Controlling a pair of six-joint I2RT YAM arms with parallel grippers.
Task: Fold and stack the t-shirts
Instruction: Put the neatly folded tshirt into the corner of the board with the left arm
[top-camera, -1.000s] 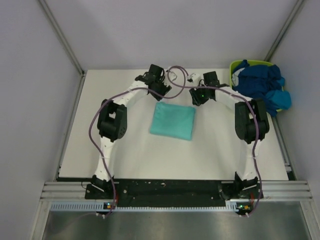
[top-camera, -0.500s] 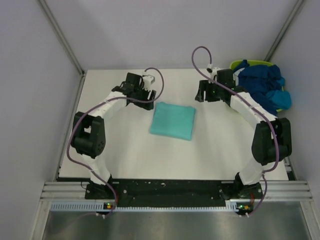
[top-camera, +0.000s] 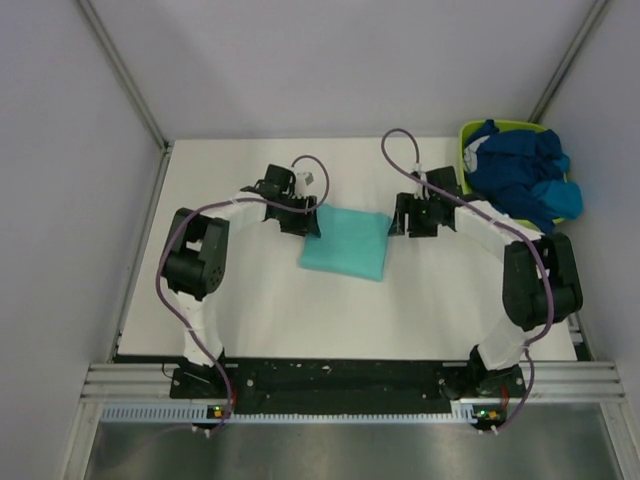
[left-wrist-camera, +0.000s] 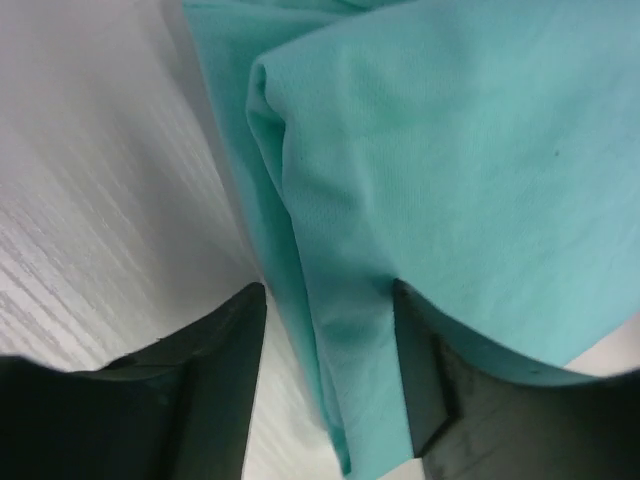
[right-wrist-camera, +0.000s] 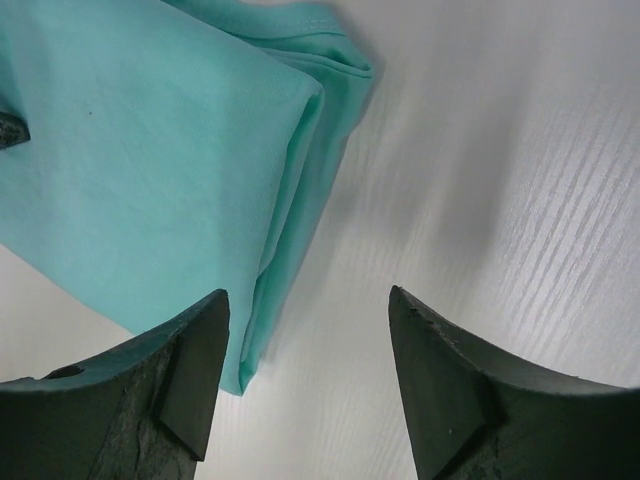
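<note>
A mint teal-green t-shirt (top-camera: 345, 242) lies folded into a small rectangle at the middle of the white table (top-camera: 260, 300). My left gripper (top-camera: 308, 222) is open at its left edge. In the left wrist view the gripper (left-wrist-camera: 325, 350) has its jaws either side of the folded edge of the tee (left-wrist-camera: 430, 150). My right gripper (top-camera: 398, 218) is open at the tee's right edge. In the right wrist view the gripper (right-wrist-camera: 305, 370) is over bare table, with the tee's edge (right-wrist-camera: 150, 180) by its left finger (right-wrist-camera: 190, 380). Dark navy and brighter blue tees (top-camera: 518, 172) lie heaped at the back right.
The blue tees fill a lime-green tub (top-camera: 470, 128) at the table's back right corner. Grey walls close the table in on the left, back and right. Purple cables (top-camera: 398, 140) loop above both wrists.
One second ago both grippers were at the tee's far edge. They moved toward the front, and now sit at the tee's left and right edges. The tee has not moved.
</note>
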